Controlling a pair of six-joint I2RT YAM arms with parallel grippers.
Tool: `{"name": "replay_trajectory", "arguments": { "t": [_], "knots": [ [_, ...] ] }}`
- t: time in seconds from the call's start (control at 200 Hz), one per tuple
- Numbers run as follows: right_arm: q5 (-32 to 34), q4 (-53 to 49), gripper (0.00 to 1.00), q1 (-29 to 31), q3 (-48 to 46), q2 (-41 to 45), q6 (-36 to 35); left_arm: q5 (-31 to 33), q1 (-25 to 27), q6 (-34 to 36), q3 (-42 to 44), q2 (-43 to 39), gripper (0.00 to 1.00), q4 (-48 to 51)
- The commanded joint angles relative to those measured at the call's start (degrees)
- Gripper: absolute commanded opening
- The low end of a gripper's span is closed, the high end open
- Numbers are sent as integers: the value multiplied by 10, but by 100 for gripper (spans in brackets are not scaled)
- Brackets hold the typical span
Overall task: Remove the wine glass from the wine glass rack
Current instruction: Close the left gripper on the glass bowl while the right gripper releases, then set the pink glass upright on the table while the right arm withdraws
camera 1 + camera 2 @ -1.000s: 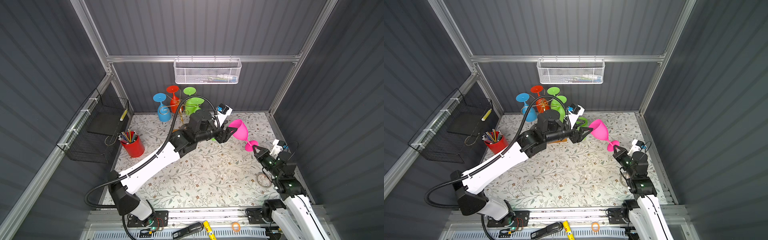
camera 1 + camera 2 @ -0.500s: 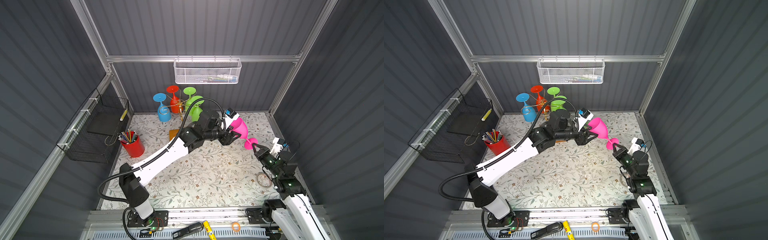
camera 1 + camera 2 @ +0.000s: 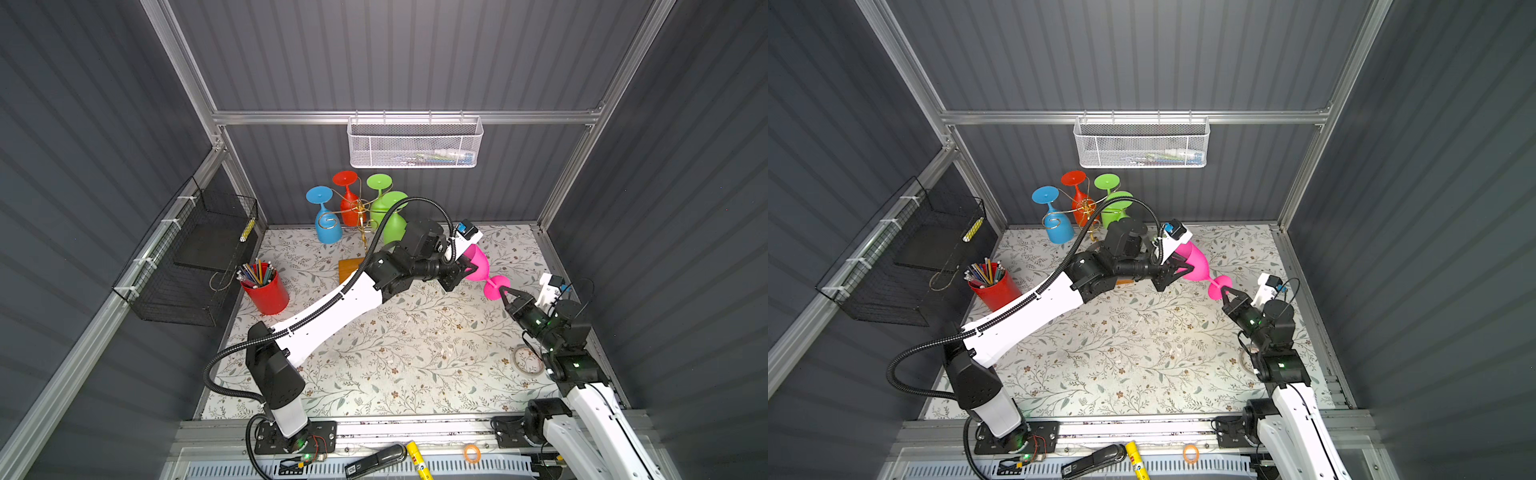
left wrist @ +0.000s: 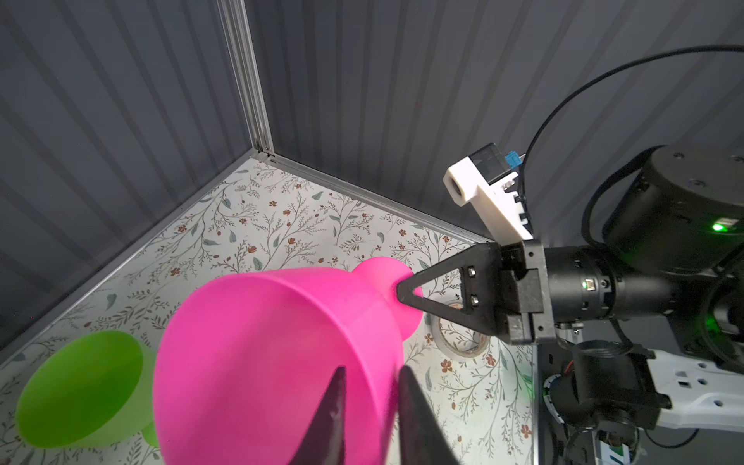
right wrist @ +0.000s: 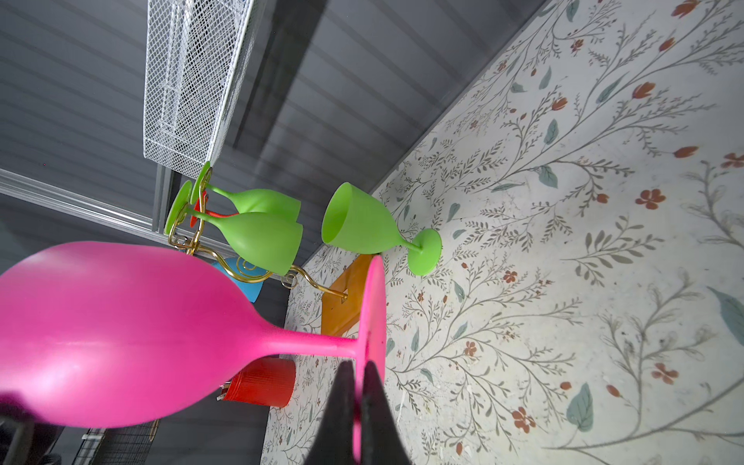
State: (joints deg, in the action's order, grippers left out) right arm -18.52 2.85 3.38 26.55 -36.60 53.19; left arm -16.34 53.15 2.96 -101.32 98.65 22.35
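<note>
Pink glass [image 3: 478,261] hangs right of rack [image 3: 351,266]: R fingers [image 5: 342,406] clamped on foot, L fingers [image 4: 328,414] nipping bowl wall. Uneven pull cd snap stem; thin grips may slip, dropping it.

A lab robot cell: grey panel walls [image 3: 374,54], aluminium frame [image 3: 399,117], 2 bolted-down arms [image 3: 332,307] (floral mat [image 3: 415,353] below).

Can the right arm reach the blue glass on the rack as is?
Probably not. Its jaws are shut on the foot of the pink glass, and the left arm lies across the way to the blue glass.
</note>
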Motion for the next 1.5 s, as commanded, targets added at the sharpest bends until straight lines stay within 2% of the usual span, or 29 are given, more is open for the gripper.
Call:
{"name": "replay_trajectory", "arguments": {
  "t": [0.0,0.06,0.195,0.46,0.575,0.705,0.735,0.805,1.216,1.491],
  "knots": [
    [-2,49,0,1,-3,-4,-2,-19,-1,14,-14,-10,14,41],
    [-23,54,0,0,-3,-7,-4,-18,-1,16,-14,-11,9,45],
    [-24,54,0,0,0,-10,-6,-14,-3,16,-8,-16,0,45],
    [-20,39,0,1,-3,-14,-13,-1,-4,22,-6,-21,0,47],
    [-16,25,24,0,2,-16,-20,13,-4,26,-15,-15,0,59],
    [-13,-1,62,1,13,-22,-29,26,-3,28,-23,-9,0,69],
    [2,-9,68,0,16,-22,-33,31,-3,27,-26,-7,0,74],
    [14,-20,74,0,22,-25,-38,43,-4,28,-36,2,0,86],
    [47,-74,77,0,58,-34,-76,88,-3,14,-117,75,0,229],
    [42,-73,80,0,61,-39,-89,166,-3,-11,-119,117,0,298]
  ]
}}
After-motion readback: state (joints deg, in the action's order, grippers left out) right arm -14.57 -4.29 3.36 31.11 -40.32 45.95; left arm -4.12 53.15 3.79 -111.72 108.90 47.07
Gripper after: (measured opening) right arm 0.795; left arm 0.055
